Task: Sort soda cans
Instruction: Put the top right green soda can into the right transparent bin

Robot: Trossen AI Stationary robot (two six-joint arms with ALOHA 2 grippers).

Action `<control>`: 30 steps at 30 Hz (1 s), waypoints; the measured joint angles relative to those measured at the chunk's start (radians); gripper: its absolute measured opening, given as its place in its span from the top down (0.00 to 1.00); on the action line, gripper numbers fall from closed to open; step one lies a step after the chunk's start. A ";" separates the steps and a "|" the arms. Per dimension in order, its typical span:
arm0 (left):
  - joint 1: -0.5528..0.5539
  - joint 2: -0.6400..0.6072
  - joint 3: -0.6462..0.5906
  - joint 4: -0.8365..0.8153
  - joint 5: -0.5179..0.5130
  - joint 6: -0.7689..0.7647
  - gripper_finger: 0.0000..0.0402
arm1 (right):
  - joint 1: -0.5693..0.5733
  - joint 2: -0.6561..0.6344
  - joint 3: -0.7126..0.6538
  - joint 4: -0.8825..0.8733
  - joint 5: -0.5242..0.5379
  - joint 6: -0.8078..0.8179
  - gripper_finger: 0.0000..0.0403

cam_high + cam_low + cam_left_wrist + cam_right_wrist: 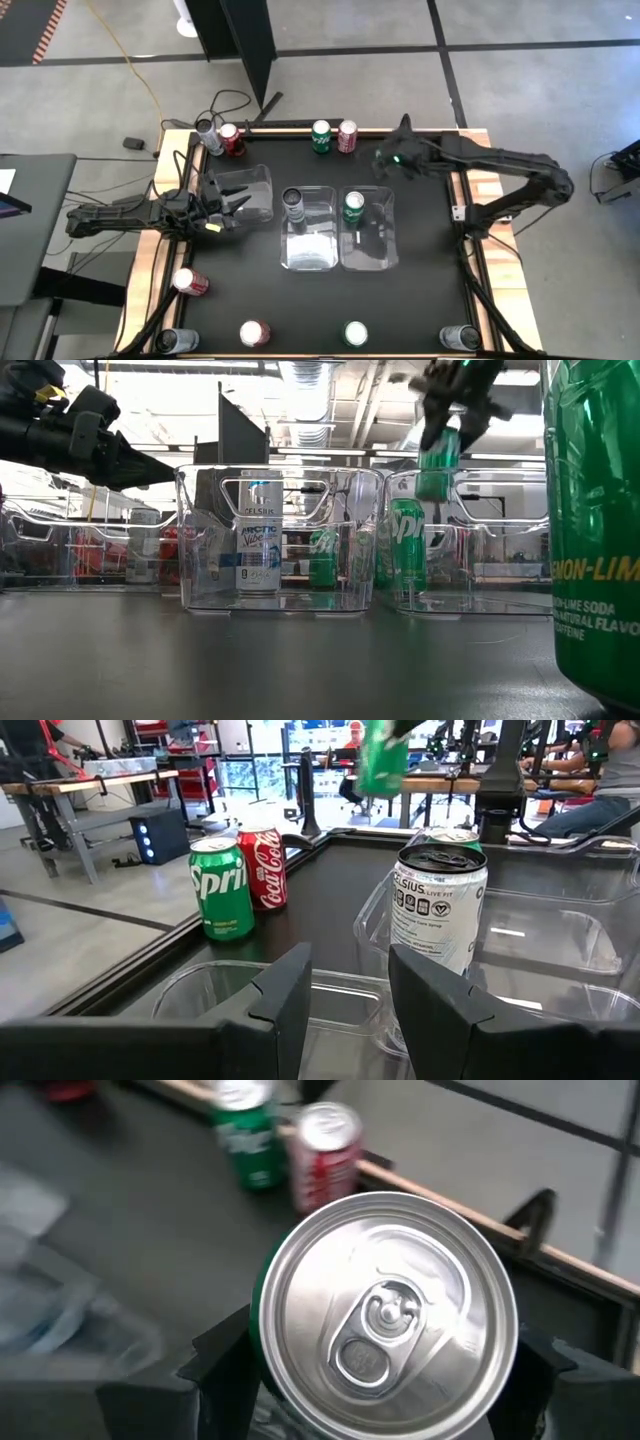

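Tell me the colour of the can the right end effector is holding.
Green; the can in the right end effector shows best in the low view.

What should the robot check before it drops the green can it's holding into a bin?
1. Right gripper grips the green can: ok.
2. Can held upright: ok.
3. Can above the right bin: not ok, it hangs beside the bin's far right corner.
4. That bin already holds a green Sprite can, colours match: ok.
5. Room left in that bin: ok.
6. Left gripper out of the way, over the left bin: ok.
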 joint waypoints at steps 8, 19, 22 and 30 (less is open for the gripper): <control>0.000 0.000 0.000 0.004 -0.002 -0.017 0.67 | 0.255 -0.008 0.000 -0.025 -0.004 0.048 0.26; 0.000 0.000 0.000 0.009 -0.004 -0.065 0.67 | 0.453 0.125 0.000 -0.131 0.026 0.265 0.26; 0.000 0.000 -0.001 0.012 -0.004 -0.063 0.67 | 0.459 0.158 0.000 -0.153 0.030 0.313 0.26; 0.000 0.000 -0.001 0.013 -0.004 -0.055 0.67 | 0.417 0.274 0.000 -0.215 0.014 0.442 0.26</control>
